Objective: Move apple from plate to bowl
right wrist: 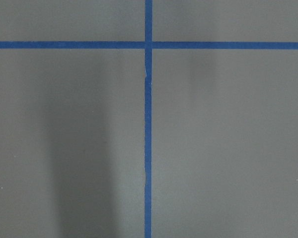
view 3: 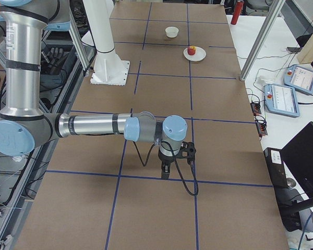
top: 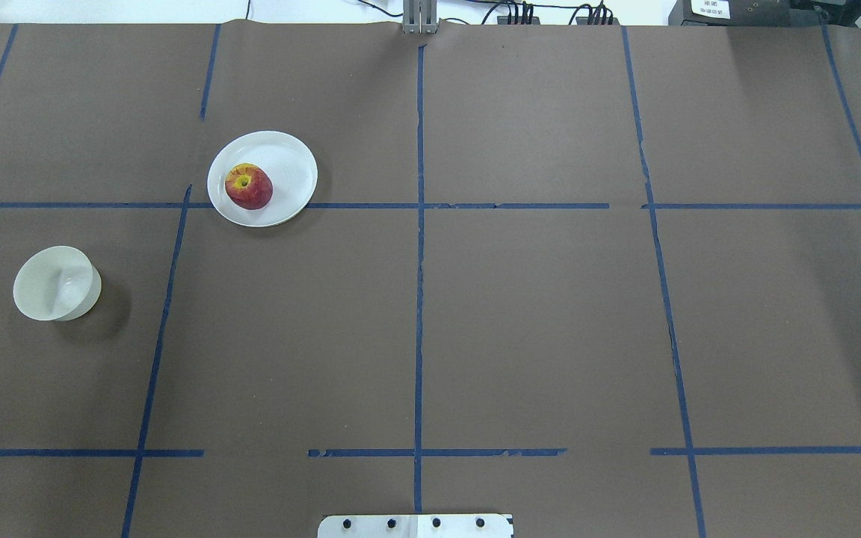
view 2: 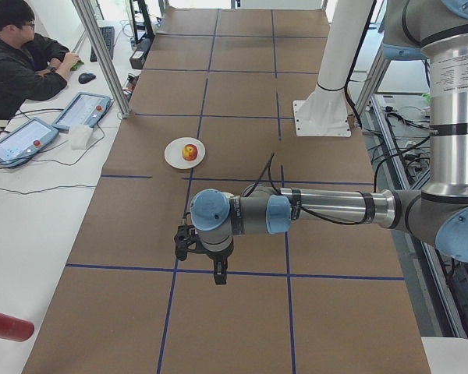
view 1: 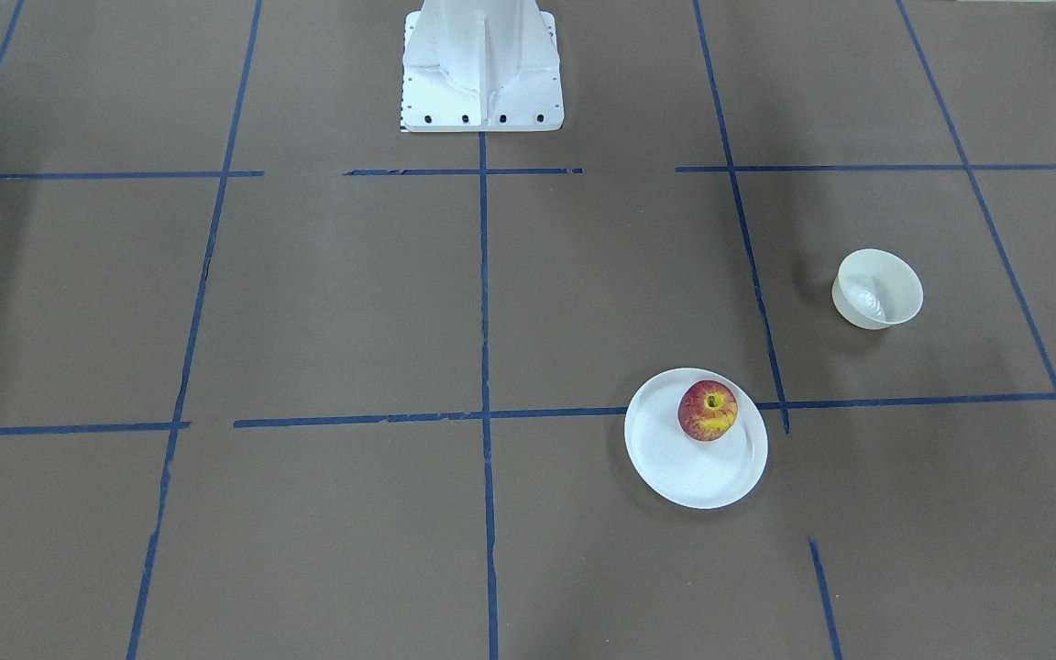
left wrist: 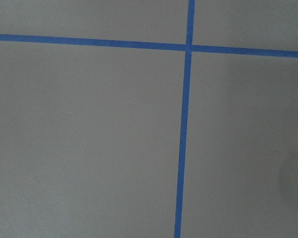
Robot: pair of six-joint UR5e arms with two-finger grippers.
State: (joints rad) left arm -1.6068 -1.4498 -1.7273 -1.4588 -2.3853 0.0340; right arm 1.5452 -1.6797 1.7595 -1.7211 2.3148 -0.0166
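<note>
The red and yellow apple (top: 249,186) sits stem dimple up on the flat white plate (top: 288,168), on the side toward the bowl. The cream-white bowl (top: 56,284) stands empty on the table, apart from the plate, nearer the robot and farther left. All three also show in the front view: apple (view 1: 709,411), plate (view 1: 684,467), bowl (view 1: 877,288). My left gripper (view 2: 217,276) shows only in the exterior left view, pointing down; I cannot tell whether it is open or shut. My right gripper (view 3: 164,174) shows only in the exterior right view; I cannot tell its state either.
The table is covered in brown paper with a grid of blue tape lines (top: 419,261). The robot's white base (view 1: 482,69) stands at the table's edge. Both wrist views show only brown paper and tape. An operator (view 2: 19,66) sits beside the table with tablets.
</note>
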